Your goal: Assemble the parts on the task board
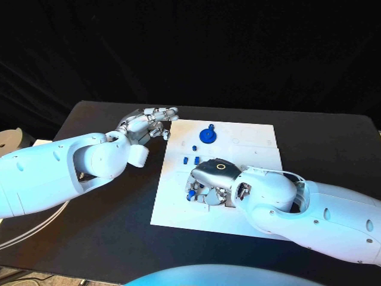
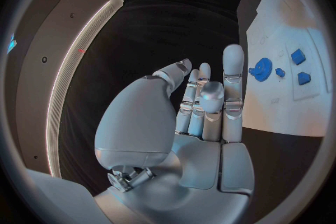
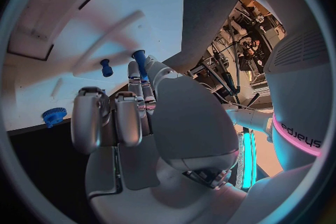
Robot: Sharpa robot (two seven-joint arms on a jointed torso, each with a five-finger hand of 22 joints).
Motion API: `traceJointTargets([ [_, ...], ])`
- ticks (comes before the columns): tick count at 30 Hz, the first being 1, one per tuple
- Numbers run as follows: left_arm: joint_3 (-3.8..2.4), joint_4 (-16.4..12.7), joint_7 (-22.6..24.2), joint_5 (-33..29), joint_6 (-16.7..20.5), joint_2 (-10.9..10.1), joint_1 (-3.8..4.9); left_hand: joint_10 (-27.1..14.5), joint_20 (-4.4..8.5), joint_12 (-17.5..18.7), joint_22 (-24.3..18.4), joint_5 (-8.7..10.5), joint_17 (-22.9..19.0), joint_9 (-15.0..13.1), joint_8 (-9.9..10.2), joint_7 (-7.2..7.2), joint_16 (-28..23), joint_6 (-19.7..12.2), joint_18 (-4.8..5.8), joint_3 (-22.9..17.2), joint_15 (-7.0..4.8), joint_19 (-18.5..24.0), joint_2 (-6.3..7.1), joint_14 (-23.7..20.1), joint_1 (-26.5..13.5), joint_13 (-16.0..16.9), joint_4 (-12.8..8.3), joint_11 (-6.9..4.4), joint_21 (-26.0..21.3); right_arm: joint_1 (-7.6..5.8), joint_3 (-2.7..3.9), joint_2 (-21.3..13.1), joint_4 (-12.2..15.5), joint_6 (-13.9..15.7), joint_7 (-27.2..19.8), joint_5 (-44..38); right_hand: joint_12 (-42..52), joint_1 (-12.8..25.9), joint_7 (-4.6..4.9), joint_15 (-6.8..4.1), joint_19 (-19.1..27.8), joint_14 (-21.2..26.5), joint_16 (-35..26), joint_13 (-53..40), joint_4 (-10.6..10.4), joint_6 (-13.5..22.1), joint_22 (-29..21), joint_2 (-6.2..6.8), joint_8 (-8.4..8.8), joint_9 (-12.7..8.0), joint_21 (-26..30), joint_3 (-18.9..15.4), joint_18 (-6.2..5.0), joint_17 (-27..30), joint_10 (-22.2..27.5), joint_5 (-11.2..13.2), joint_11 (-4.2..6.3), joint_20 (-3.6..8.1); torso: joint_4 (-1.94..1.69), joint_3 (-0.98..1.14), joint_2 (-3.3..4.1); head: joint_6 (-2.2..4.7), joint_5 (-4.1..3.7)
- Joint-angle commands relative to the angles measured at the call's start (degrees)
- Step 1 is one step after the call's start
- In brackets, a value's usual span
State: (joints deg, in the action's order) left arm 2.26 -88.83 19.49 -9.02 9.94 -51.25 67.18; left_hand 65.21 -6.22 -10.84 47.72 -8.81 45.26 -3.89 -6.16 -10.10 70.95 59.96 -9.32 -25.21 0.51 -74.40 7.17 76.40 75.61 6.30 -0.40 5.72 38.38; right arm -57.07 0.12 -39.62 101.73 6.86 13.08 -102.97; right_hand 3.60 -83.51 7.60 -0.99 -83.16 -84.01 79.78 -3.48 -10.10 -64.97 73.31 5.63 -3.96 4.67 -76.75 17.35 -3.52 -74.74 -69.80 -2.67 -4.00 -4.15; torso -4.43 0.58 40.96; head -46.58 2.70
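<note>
The white task board (image 1: 242, 143) lies mid-table. A blue gear (image 1: 207, 135) sits near its far edge, and small blue parts (image 1: 190, 159) lie just nearer. My right hand (image 1: 209, 182) is over the board's middle with its fingers curled. In the right wrist view my right hand (image 3: 140, 117) pinches a slim blue peg (image 3: 139, 60) between thumb and a finger, over the board; a second blue peg (image 3: 106, 68) and the gear (image 3: 53, 116) lie beyond it. My left hand (image 1: 147, 125) hovers off the board's far left corner, fingers extended (image 2: 203, 101), holding nothing.
The black table (image 1: 113, 226) surrounds the board on every side. A rectangular recess (image 3: 49, 11) is cut into the board under the right hand. From the left wrist, the gear (image 2: 262, 69) and small blue blocks (image 2: 301, 67) show on the board.
</note>
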Motion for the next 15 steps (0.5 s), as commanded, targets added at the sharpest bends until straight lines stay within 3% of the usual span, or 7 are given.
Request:
traceJointTargets([
  [1,-0.02,-0.1,0.2,0.2,-1.0,0.0,0.01,-0.3,0.02,-0.3,-0.1,-0.26,-0.1,0.0,0.0,0.08,-0.4,-0.3,-0.67,0.4,0.16,0.4,-0.62,-0.4,0.2,0.1,-0.1,-0.08,-0.2,0.17,-0.19,0.1,-0.2,-0.4,1.5,-2.3,-0.2,1.4,0.12,0.70,0.5,-3.1,-0.7,0.1,-0.5,3.9,-1.3,2.71,0.44,-1.0,1.2,-1.6,-0.60,1.1,3.7,-0.1,-0.68,-0.71,-0.01,-0.01,-0.04,0.04,-0.02],
  [4,-0.02,-0.1,0.2,0.2,-1.0,0.0,0.01,-0.3,0.02,-0.3,-0.1,-0.26,-0.1,0.0,0.0,0.08,-0.4,-0.3,-0.67,0.4,0.16,0.4,-0.62,-0.4,0.2,0.1,-0.1,-0.08,-0.2,0.17,-0.25,0.1,-0.2,1.4,1.3,-2.4,-0.2,2.4,-0.29,1.24,1.5,-3.0,-0.8,0.0,-0.7,7.0,-3.4,4.27,0.51,-1.1,3.0,-4.2,-1.09,1.3,9.1,-0.2,-1.46,-1.32,0.00,0.00,-0.04,0.05,-0.02],
  [9,-0.02,-0.1,0.1,0.2,-1.1,0.0,0.01,-0.4,0.00,-0.4,-0.2,-0.25,-0.1,0.0,0.0,0.06,-0.4,-0.4,-0.68,0.4,0.18,0.4,-0.63,-0.5,0.1,0.1,-0.1,-0.05,-0.3,0.28,-0.28,-0.2,0.3,6.1,0.5,-2.6,0.7,1.9,-0.47,1.71,1.7,-2.9,-0.9,-0.3,-1.1,8.5,-3.9,3.79,0.37,-0.9,3.5,-7.6,-1.27,1.6,11.2,-0.3,-1.88,-1.97,0.02,0.01,-0.05,0.14,-0.11],
  [15,-0.01,-0.1,0.1,0.2,-1.2,-0.1,0.01,-0.4,0.00,-0.4,-0.2,-0.25,-0.1,0.0,0.0,0.06,-0.4,-0.4,-0.68,0.4,0.18,0.4,-0.63,-0.5,0.1,0.1,-0.1,-0.05,-0.3,0.47,-0.20,-2.0,2.3,12.5,-1.7,-1.9,1.7,1.1,-0.26,1.68,1.6,-2.7,-1.3,-0.4,-1.2,8.1,-4.0,3.30,0.24,-0.8,3.6,-9.0,-1.33,2.3,11.1,-0.4,-1.80,-2.05,0.05,0.08,-0.03,0.39,-0.48],
])
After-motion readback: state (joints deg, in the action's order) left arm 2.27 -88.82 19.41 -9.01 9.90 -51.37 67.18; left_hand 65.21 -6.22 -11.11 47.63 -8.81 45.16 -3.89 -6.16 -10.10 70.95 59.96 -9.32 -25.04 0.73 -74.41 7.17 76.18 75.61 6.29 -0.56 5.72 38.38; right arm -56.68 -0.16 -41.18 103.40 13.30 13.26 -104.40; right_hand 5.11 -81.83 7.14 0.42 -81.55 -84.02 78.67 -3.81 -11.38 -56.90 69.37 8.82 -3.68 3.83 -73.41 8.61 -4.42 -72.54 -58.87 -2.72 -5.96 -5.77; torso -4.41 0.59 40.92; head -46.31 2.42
